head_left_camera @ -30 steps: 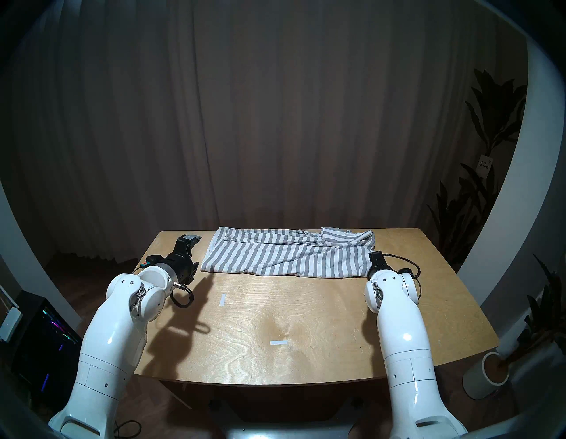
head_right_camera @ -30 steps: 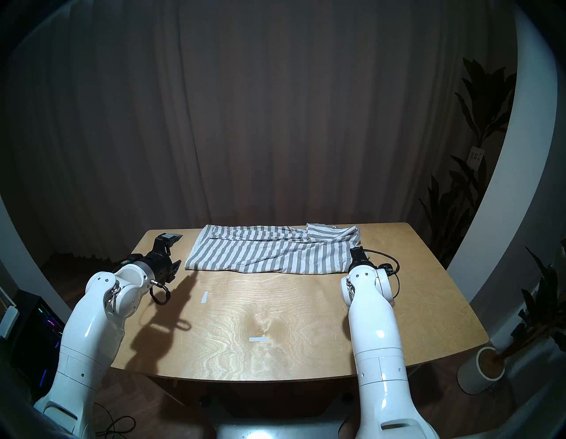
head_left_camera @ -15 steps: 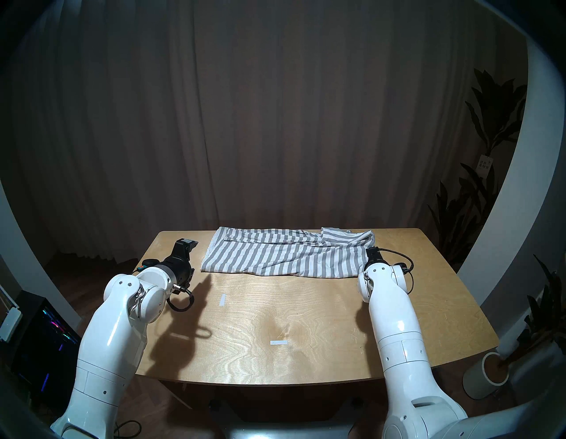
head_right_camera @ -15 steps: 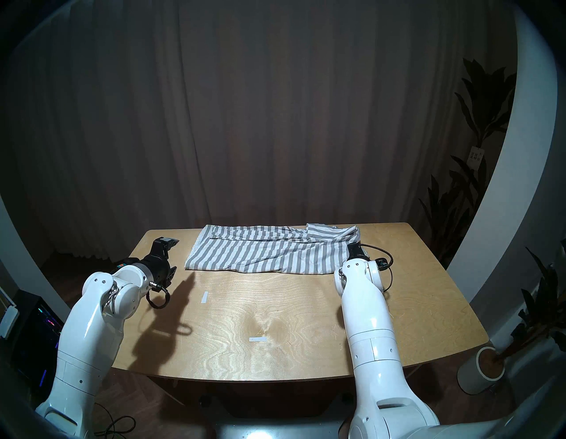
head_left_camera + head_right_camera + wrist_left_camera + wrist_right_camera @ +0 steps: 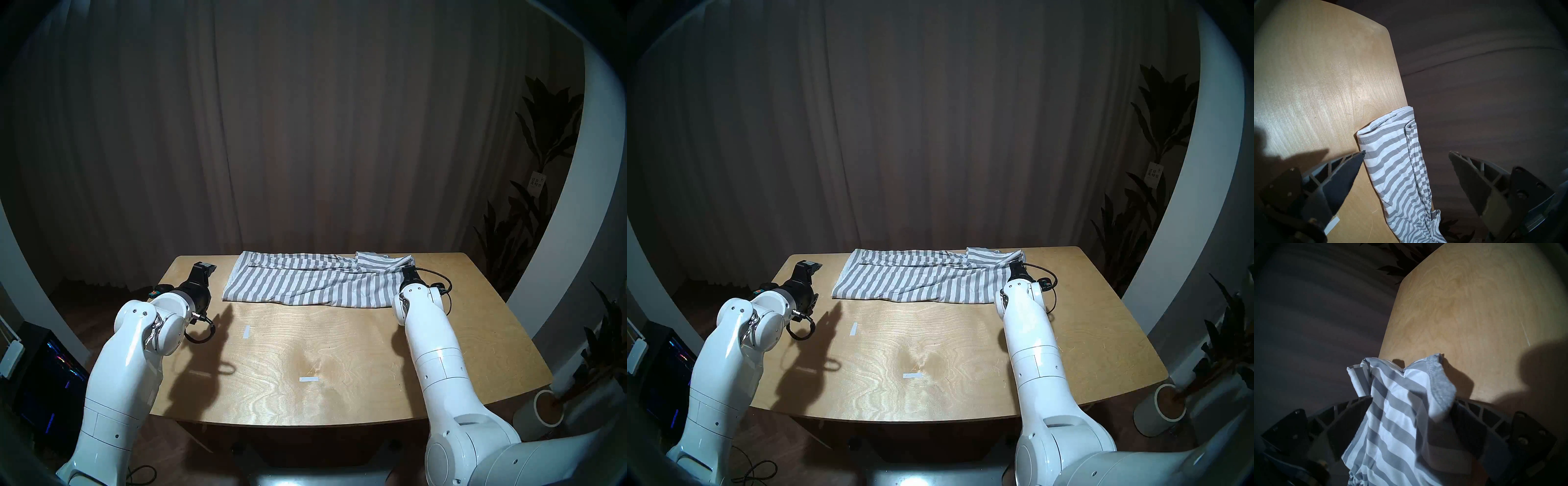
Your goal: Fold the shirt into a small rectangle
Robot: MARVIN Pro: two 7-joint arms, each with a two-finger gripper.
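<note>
Curtained room, wooden table (image 5: 339, 339): both grippers' jaws apart, right astride the shirt (image 5: 315, 281).

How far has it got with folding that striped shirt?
Partly done: the shirt already lies folded lengthwise into a long band along the far edge of the table. In hand: the right tool stands open around the neckband end, not yet gripping; the left tool hangs open beside the other end. Left: folding the band into a small rectangle.
</note>
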